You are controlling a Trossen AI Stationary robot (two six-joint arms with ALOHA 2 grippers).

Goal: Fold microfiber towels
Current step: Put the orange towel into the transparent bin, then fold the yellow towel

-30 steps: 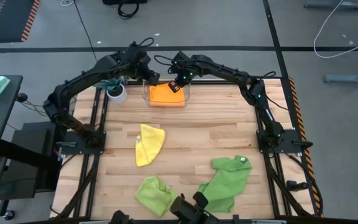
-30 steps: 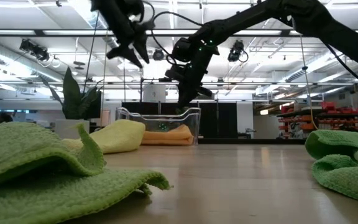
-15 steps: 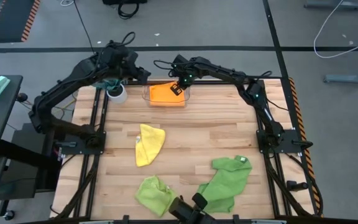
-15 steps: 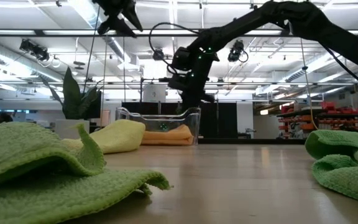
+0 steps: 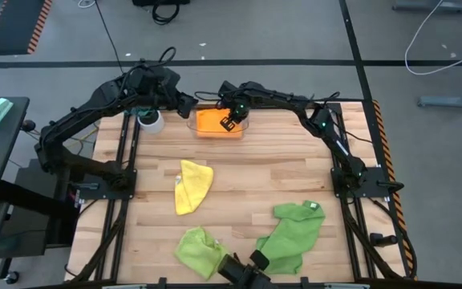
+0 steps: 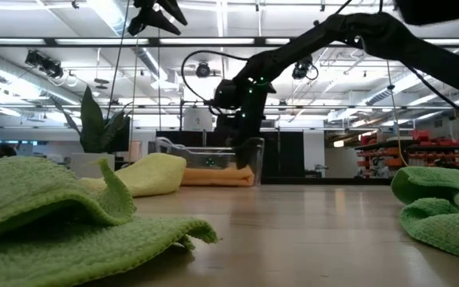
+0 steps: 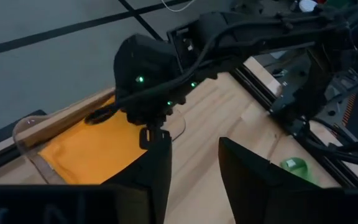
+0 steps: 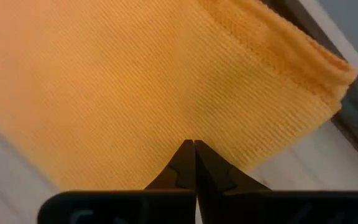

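The right gripper is down at the far edge of the table, its 2 fingers pressed together with nothing between them, the tips just above or touching the orange towel; I cannot tell which. That orange towel lies folded flat inside a clear tray at the far edge, and in the right wrist view its thick folded edge runs beside the tray's wall. The left gripper hangs in the air just off the tray's left end, near the plant in the white pot, and in its own wrist view its 2 fingers stand spread apart, holding nothing, looking across at the right arm's wrist over the orange cloth. The other 3 towels lie loose on the wooden table, well apart from the tray: the yellow towel crumpled left of the middle, the lime green towel bunched at the near edge, and the larger mid-green towel spread to its right with a small white tag at its far corner. From table height the lime green cloth fills the near left, the mid-green one the near right, and the yellow one sits just beside the tray
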